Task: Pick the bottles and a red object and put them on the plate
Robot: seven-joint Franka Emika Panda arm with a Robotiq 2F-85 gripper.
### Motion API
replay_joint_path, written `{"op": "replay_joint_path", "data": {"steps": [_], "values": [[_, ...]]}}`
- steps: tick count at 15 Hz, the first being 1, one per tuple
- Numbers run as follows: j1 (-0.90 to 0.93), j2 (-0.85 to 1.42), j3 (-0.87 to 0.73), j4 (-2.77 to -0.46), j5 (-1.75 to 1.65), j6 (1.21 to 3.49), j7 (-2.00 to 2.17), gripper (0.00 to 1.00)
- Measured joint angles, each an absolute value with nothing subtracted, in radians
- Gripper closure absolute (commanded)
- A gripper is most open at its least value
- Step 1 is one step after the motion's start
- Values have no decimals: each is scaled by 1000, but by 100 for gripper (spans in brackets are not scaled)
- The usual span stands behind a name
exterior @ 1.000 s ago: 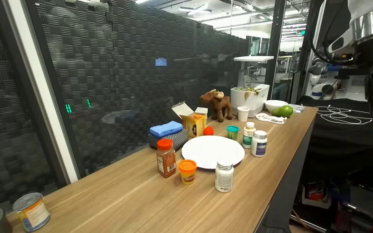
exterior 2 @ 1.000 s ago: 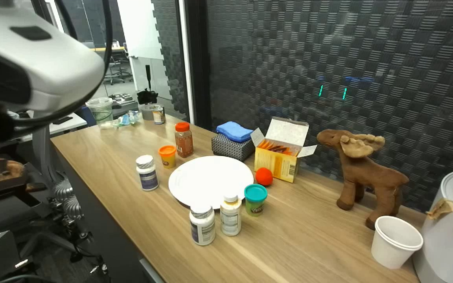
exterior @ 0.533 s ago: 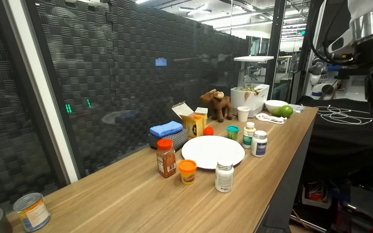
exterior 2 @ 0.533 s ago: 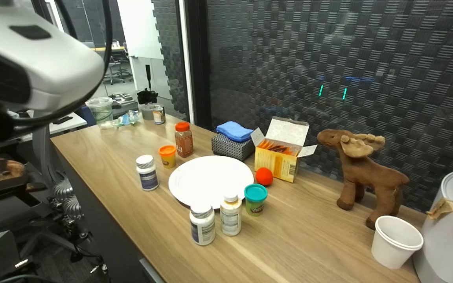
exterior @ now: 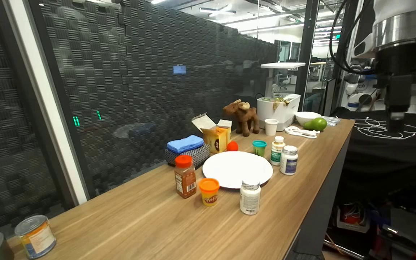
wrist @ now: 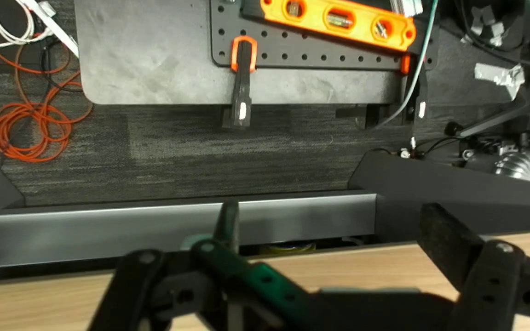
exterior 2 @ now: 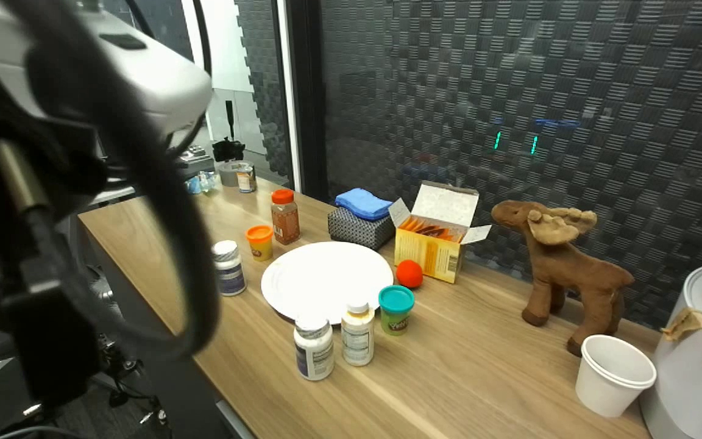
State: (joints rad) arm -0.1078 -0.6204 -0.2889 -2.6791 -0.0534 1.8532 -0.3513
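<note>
The long wood-grain table point(exterior: 150, 224) is lying lower than the jaws, carrying every target. By its long edge point(exterior: 317, 191) the black two-fingered gripper point(wrist: 338, 230) is hanging high, jaws spread wide and holding nothing, presumably ready for straddling a bottle. Inward from the jaws, the flat round white plate point(exterior: 235, 166) is lying bare amid the targets, probably for short carries. Farther from the jaws, the red-brown plastic bottle with an orange-red lid point(exterior: 185, 182) is standing upright. On the jaws' side, a stout white plastic bottle point(exterior: 250, 200) is standing alone; its purple-labelled white twin point(exterior: 289, 162) is standing just beside a slimmer green-labelled white bottle point(exterior: 276, 154). Past the plate's far rim, an orange-red ball point(exterior: 232, 146), likely the red object, is resting.

The edge is running below or just beside the jaws; open wood is lying jaw-side of the lone bottle, while the pair is leaving little room between them.
</note>
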Motion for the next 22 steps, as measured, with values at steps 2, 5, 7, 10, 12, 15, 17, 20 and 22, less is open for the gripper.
{"op": "replay_joint_path", "data": {"steps": [2,5,7,10,12,15,17,20,22], "values": [[-104,-576,-249,-2677,-46,1951,-291,0],[-90,-498,-214,-2666,-20,2061,-249,0],[-80,-444,-205,-2651,-5,2119,-247,0],[-70,-367,-200,-2624,9,2215,-247,0],[-68,-316,-198,-2603,9,2277,-247,0],[-65,-232,-197,-2561,15,2321,-248,0],[-63,-176,-194,-2529,28,2326,-252,0],[-63,-101,-183,-2482,31,2329,-252,0],[-63,-57,-179,-2452,31,2343,-251,0]]}}
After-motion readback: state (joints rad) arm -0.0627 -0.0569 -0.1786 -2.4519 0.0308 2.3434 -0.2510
